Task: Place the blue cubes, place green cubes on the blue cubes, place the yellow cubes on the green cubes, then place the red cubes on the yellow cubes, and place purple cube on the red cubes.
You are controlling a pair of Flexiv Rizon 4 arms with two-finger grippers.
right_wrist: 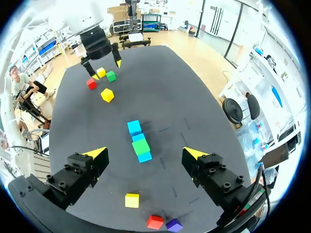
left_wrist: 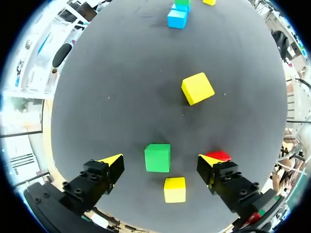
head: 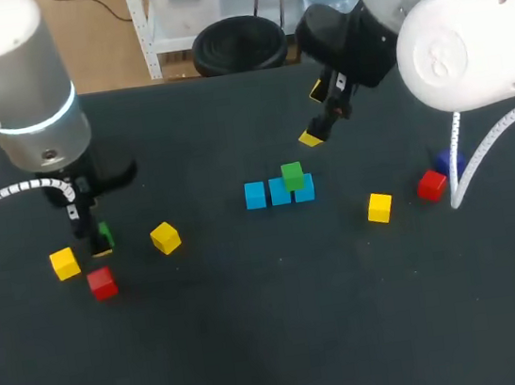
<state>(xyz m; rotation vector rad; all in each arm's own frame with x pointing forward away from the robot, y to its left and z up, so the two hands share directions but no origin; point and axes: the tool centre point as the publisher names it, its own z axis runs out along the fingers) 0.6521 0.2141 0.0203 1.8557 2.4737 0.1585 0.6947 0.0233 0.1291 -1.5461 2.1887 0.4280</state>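
Green first: at the far left the left gripper [left_wrist: 160, 161] hangs over a loose green cube [left_wrist: 157, 158], its fingers spread wide with the cube between them and neither tip touching it. Crowding that spot are a yellow cube [left_wrist: 175, 189] near the green one and a red cube [left_wrist: 219, 155] partly hidden behind one finger. A second yellow cube [left_wrist: 197, 88] lies a little further in. Mid-table sits the row of blue cubes [head: 279, 192], with a stacked green cube [head: 292, 175] on top towards its right end. Behind that row the right gripper [head: 314, 115] hangs in the air, fingers apart and holding nothing. Off to the right lie a third yellow cube [head: 379, 207], a second red cube [head: 431, 185] and the purple cube [head: 450, 161], the last two close together.

To my eye the danger is at the left. As the fingers close, the one by the red cube could drag it along. They could also pinch the green one crooked, so it lands askew on the blue row and nudges the green already there.

Count: three blue, two green, three yellow, two red, one purple
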